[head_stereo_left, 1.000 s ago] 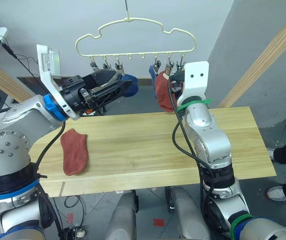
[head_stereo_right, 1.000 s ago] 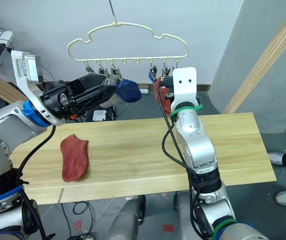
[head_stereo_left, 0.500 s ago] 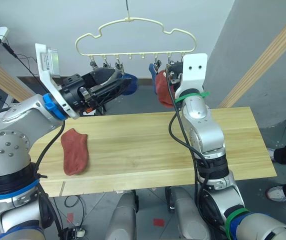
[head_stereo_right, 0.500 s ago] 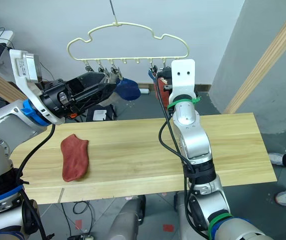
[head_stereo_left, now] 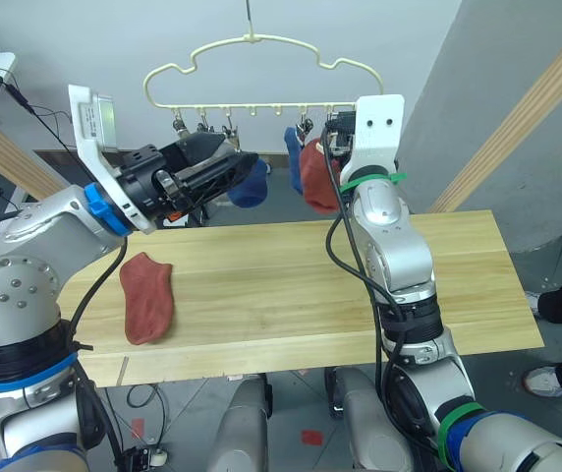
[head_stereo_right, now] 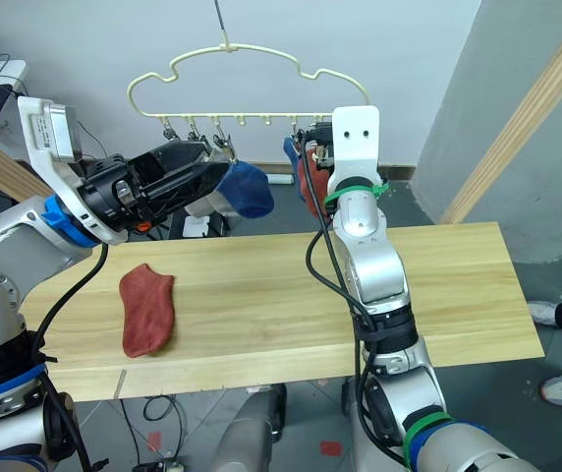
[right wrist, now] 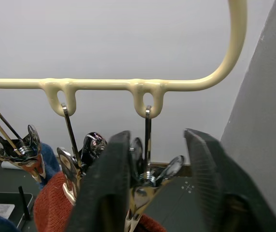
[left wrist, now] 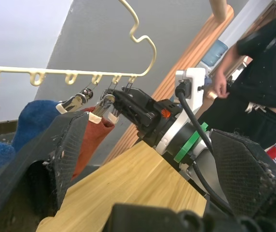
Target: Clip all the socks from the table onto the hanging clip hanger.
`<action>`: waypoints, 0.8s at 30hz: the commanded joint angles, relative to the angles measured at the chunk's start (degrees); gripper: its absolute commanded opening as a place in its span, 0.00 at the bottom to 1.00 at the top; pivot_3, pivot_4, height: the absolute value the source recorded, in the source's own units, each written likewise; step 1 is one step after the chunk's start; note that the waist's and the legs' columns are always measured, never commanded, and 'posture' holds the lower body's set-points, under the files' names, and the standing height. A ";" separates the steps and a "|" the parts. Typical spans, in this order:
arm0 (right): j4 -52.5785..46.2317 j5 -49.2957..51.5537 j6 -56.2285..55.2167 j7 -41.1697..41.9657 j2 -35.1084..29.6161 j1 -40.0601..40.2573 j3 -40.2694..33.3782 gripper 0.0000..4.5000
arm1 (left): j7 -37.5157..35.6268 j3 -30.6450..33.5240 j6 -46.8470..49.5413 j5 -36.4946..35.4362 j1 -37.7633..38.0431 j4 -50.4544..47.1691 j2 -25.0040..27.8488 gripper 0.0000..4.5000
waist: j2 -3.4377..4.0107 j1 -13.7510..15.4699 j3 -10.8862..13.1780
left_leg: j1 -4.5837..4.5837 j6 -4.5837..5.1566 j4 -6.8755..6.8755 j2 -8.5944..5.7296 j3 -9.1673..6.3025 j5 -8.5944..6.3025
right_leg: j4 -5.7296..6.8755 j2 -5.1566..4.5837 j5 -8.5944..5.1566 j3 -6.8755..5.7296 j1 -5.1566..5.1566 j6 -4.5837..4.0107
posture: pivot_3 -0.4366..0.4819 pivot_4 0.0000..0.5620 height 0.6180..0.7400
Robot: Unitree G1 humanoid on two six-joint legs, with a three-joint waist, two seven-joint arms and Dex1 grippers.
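Socks are distributed as follows. One rust-red sock (head_stereo_left: pixel 146 297) lies flat on the table (head_stereo_left: pixel 291 285), toward its left end, below and well apart from both grippers. A second rust-red sock (head_stereo_left: pixel 318 177) hangs from a clip on the clip hanger (head_stereo_left: pixel 252 74), just beside the right gripper (right wrist: pixel 152 188). A blue sock (head_stereo_left: pixel 290 157) hangs next to it. Another blue sock (head_stereo_right: pixel 245 189) sits at the tip of the left gripper (head_stereo_left: pixel 224 169), under the hanger's left clips; the fingers are open and do not clamp it.

The right wrist view shows the right gripper's fingers (right wrist: pixel 105 193) spread apart on either side of the outermost metal clip (right wrist: pixel 147 181), with the hanging red sock's top edge below. The head views hide this behind the wrist housing.

The left wrist view shows a person (left wrist: pixel 258 92) in dark clothing standing beyond the table.
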 commanded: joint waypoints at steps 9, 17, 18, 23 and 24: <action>-1.27 -0.87 -1.40 -1.02 1.21 -1.21 0.05 0.00 | -0.69 0.63 -1.78 -0.83 0.64 -1.93 1.28 1.00 | 0.00 0.11 0.00 | 0.00 -0.02 0.00 -0.01 0.00 0.01 | 0.00 -0.01 0.00 0.00 0.00 0.00 | 0.50 0.63 1.00; -2.98 4.09 0.16 3.59 0.71 -1.59 -2.34 0.00 | -1.11 0.85 -1.53 -1.13 2.61 -2.22 1.90 1.00 | 0.00 0.07 0.00 | 0.00 -0.16 -0.01 0.00 0.00 0.09 | 0.00 -0.01 0.00 0.00 0.00 0.00 | 0.50 0.63 1.00; -3.84 5.16 1.37 5.05 -0.39 -1.59 -3.32 0.00 | -1.53 0.90 -1.63 -0.81 3.50 -2.42 2.27 1.00 | 0.00 0.08 0.00 | 0.00 -0.16 -0.02 0.00 0.00 0.09 | 0.00 -0.01 0.00 0.01 0.00 0.00 | 0.50 0.63 1.00; -9.20 12.96 10.35 16.32 -9.76 -1.41 -8.71 0.00 | -3.48 1.77 -2.23 0.13 9.34 -2.81 3.28 1.00 | 0.01 0.34 0.00 | -0.01 -0.03 -0.02 -0.02 -0.01 0.02 | -0.05 -0.02 0.00 -0.01 0.01 0.00 | 0.48 0.65 1.00; -10.44 15.02 12.52 18.63 -11.81 -1.48 -9.86 0.00 | -3.95 1.92 -2.59 0.58 10.67 -2.87 3.42 1.00 | 0.02 0.44 0.01 | -0.01 0.04 -0.02 -0.02 -0.04 -0.02 | -0.12 -0.02 0.00 -0.04 0.08 0.00 | 0.48 0.65 1.00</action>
